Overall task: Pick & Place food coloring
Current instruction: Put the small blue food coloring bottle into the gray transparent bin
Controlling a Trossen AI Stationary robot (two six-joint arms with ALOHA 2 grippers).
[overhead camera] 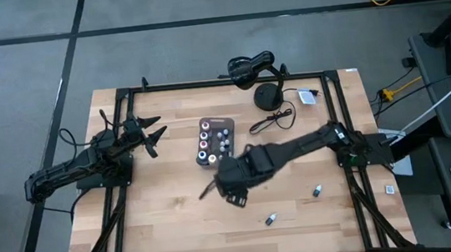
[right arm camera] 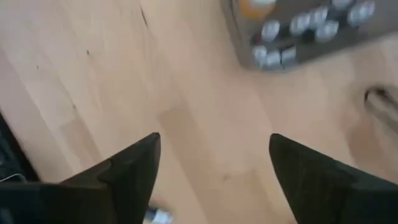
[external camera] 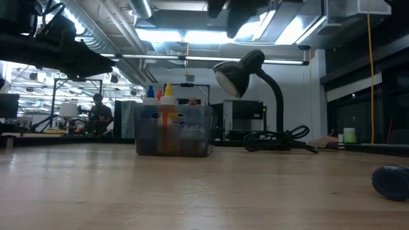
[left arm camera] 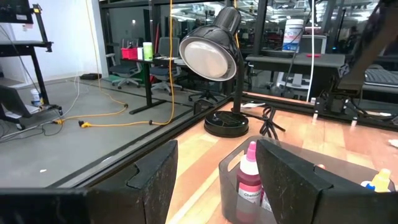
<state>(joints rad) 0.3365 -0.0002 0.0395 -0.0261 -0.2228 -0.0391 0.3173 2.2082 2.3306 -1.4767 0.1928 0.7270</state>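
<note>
Wooden desk (overhead camera: pixel 168 216) under two dark arms: we found the right gripper (right arm camera: pixel 214 177) hovering just short of the gray tray (overhead camera: pixel 214 140), its fingers (right arm camera: pixel 130 168) spread wide with bare wood between them and nothing held. We judged the step to be the gap between placements, one bottle presumably delivered and another yet to be fetched. The left gripper (overhead camera: pixel 152 130) waited well to the tray's left, its fingers parted about halfway and empty, pointed toward the tray and the black lamp (overhead camera: pixel 253 71) behind it.

We counted one tray, already carrying most of the food coloring (overhead camera: pixel 212 137): roughly eleven caps showed from above, though they sat too close together for a firm tally. Two loose bottles lay on the desk near its front right, one (overhead camera: pixel 270 219) closer to the middle, the other (overhead camera: pixel 317 190) nearer the right arm's base, both well apart from the tray.

We judged that the next move called for the right arm to swing back toward those strays, lower over one lying on its side, and close squarely across its narrow body.
</note>
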